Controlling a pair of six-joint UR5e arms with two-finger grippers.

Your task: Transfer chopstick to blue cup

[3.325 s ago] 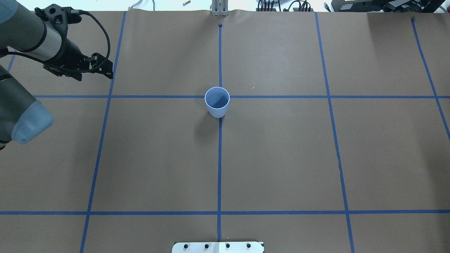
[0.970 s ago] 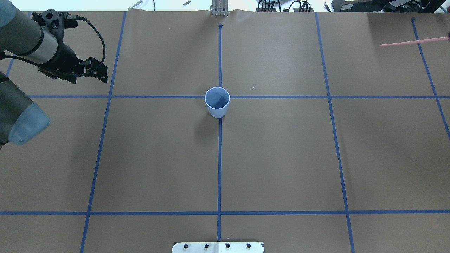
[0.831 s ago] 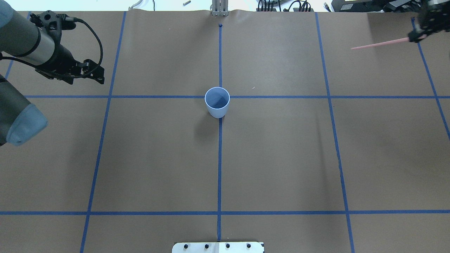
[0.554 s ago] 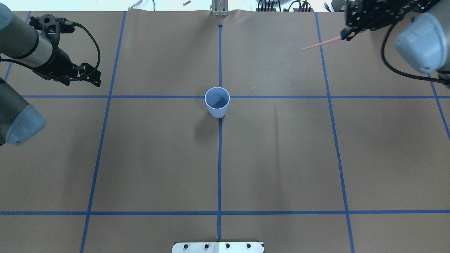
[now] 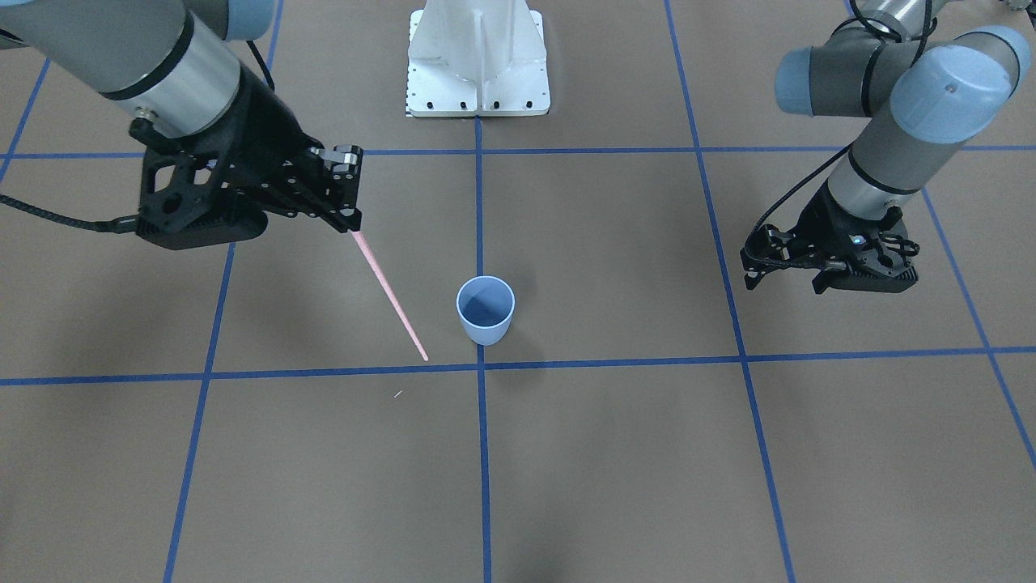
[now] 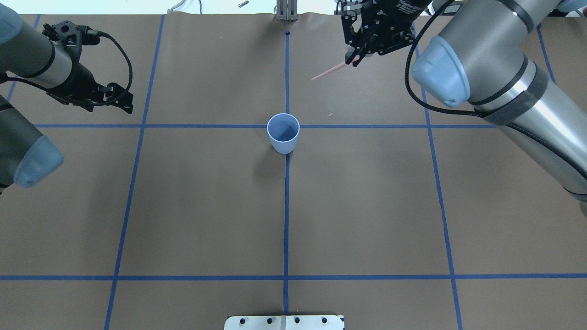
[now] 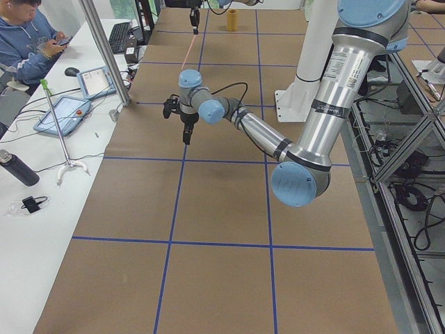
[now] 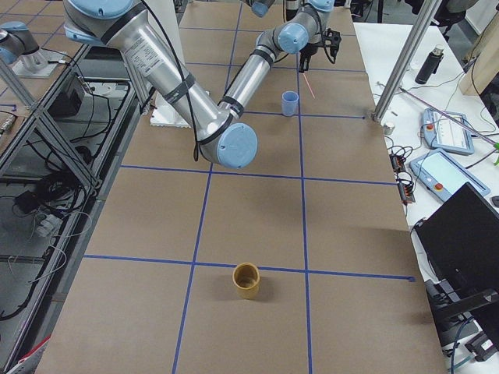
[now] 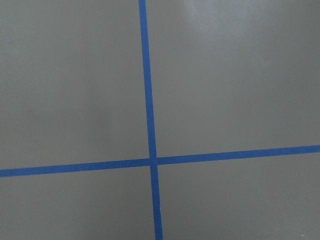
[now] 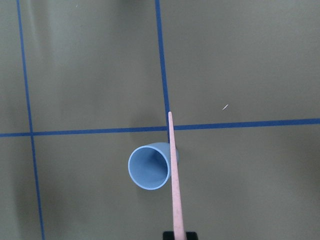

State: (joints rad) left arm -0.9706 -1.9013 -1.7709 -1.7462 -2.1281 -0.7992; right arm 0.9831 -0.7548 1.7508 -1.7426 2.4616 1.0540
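The blue cup (image 6: 283, 133) stands upright and empty at the table's centre, where two tape lines cross; it also shows in the front view (image 5: 486, 312) and the right wrist view (image 10: 149, 167). My right gripper (image 6: 355, 57) is shut on one end of the pink chopstick (image 6: 331, 70) and holds it in the air beyond the cup. In the front view the chopstick (image 5: 390, 295) slants down from the gripper (image 5: 354, 223), its tip beside the cup. In the right wrist view the chopstick (image 10: 173, 175) crosses the cup's rim. My left gripper (image 6: 130, 103) hangs open and empty far to the left.
A brown cup (image 8: 246, 279) stands far off at the table's right end. The white robot base plate (image 6: 284, 322) sits at the near edge. Blue tape lines grid the brown table. A person (image 7: 28, 35) sits at a side desk with tablets.
My right arm has come in from the right edge with the chopstick and moved left towards the centre line. My left gripper drifted slightly. The cup has not moved.
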